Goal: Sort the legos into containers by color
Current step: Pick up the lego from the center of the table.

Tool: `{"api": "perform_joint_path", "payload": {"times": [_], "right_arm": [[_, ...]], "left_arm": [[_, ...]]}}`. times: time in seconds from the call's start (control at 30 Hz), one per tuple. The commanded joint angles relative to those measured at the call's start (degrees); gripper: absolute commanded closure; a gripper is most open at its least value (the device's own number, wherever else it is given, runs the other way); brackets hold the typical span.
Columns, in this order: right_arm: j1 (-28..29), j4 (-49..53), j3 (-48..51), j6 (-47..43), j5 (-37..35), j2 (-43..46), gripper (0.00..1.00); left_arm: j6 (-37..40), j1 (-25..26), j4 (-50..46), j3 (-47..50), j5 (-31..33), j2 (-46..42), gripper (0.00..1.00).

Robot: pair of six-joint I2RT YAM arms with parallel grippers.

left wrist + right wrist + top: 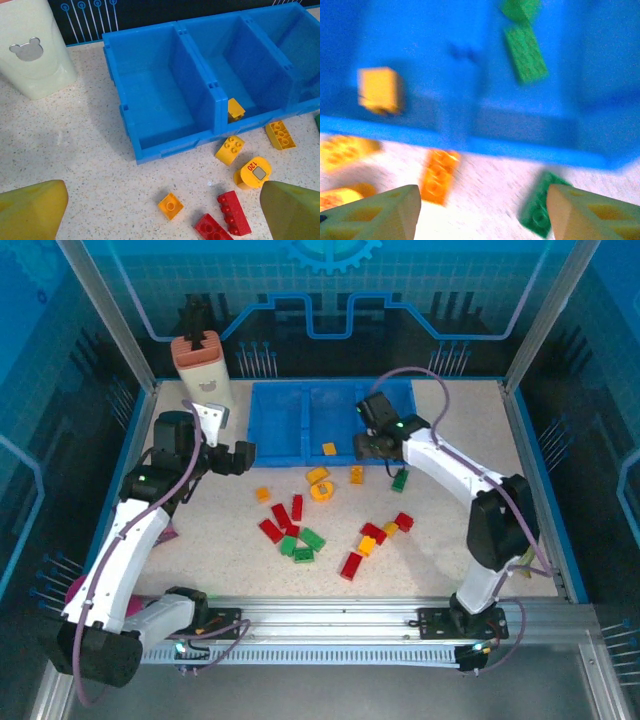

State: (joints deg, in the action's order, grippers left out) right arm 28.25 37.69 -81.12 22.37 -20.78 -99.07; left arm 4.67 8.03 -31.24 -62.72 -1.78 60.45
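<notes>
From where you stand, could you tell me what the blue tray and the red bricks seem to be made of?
The blue three-compartment tray looks like moulded plastic, smooth with a soft sheen. The small red studded bricks look like hard glossy plastic, judging by their crisp moulded studs.

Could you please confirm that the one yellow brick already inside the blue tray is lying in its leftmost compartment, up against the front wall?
Not quite. The yellow brick is lying in the middle compartment of the blue tray, not the leftmost one. It is indeed up against the front wall. The left wrist view shows this most clearly.
</notes>
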Motion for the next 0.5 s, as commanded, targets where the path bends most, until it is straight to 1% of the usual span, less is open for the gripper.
{"api": "perform_joint_path", "payload": {"times": [0.0, 0.1, 0.17, 0.27, 0.37, 0.47], "right_arm": [[-3.1, 0.8, 6.3, 6.9, 0.3, 3.7, 0.3], [-5.8, 0.2, 10.0, 9.9, 2.5, 4.0, 0.3], [-7.6, -1.7, 11.9, 10.4, 4.9, 3.2, 0.3], [-9.2, -4.4, 13.4, 10.5, 6.4, 1.3, 0.31], [-9.9, -6.1, 13.0, 10.0, 7.6, -1.1, 0.31], [-10.3, -5.4, 11.0, 9.9, 7.3, -3.8, 0.31]], "left_arm": [[0.2, -0.5, 0.1, -0.2, -0.3, 0.0, 0.01], [0.1, -0.5, 0.0, -0.4, -0.5, 0.5, 0.0], [0.0, -0.5, -0.1, -0.4, -0.7, 0.7, 0.01], [0.2, -0.5, -0.2, -0.6, -0.4, 0.6, 0.01], [0.2, -0.5, -0.1, -0.4, -0.2, 0.5, 0.01], [0.3, -0.5, -0.2, -0.4, -0.1, 0.6, 0.01]]}}
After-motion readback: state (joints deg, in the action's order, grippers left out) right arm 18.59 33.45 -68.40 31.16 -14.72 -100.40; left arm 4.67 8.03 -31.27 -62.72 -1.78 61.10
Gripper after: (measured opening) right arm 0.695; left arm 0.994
